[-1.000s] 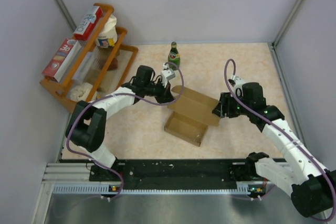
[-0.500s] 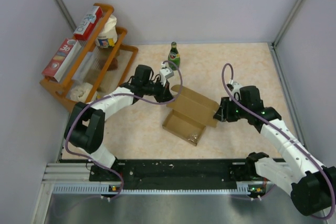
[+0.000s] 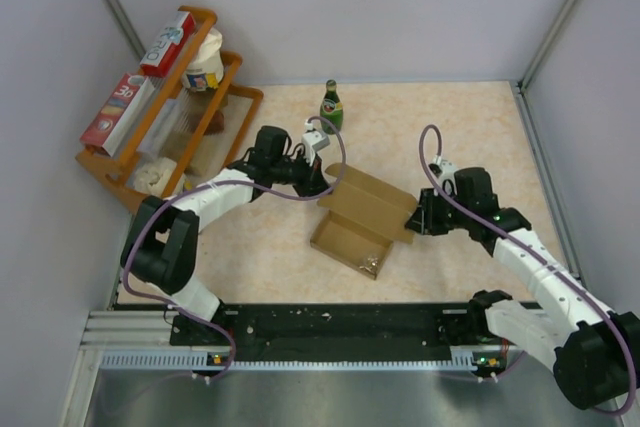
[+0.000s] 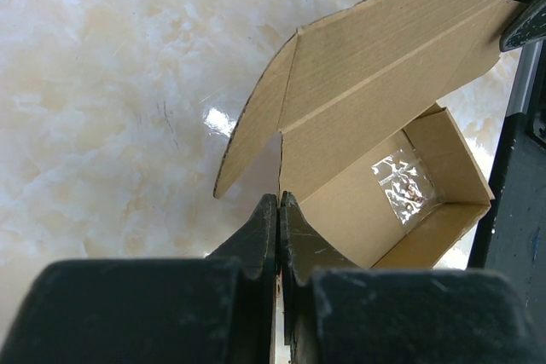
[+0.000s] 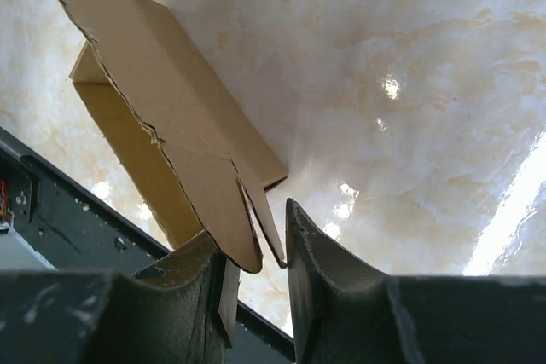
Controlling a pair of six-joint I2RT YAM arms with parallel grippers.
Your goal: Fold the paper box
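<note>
The paper box (image 3: 365, 209) is plain brown cardboard, half formed, lying mid-table with its open tray toward the arms and its lid panel raised at the back. My left gripper (image 3: 325, 187) is at the box's back left corner. In the left wrist view its fingers (image 4: 280, 202) are shut on the thin edge of a box wall (image 4: 375, 83). My right gripper (image 3: 413, 217) is at the lid's right end. In the right wrist view its jaws (image 5: 250, 228) stand apart around the notched flap tabs of the box (image 5: 162, 83), which touch both fingers.
A green bottle (image 3: 331, 105) stands behind the box. A wooden rack (image 3: 240, 97) at the back left holds red-and-white printed boxes (image 3: 168, 42) and a white container (image 3: 205, 62). A shiny clear scrap (image 4: 401, 181) lies inside the tray. Walls close in on both sides.
The right gripper's jaws have narrowed around the flap tabs and the hand has moved slightly down. The lid panel's right end is now a little lower. The left gripper has stayed shut in place.
</note>
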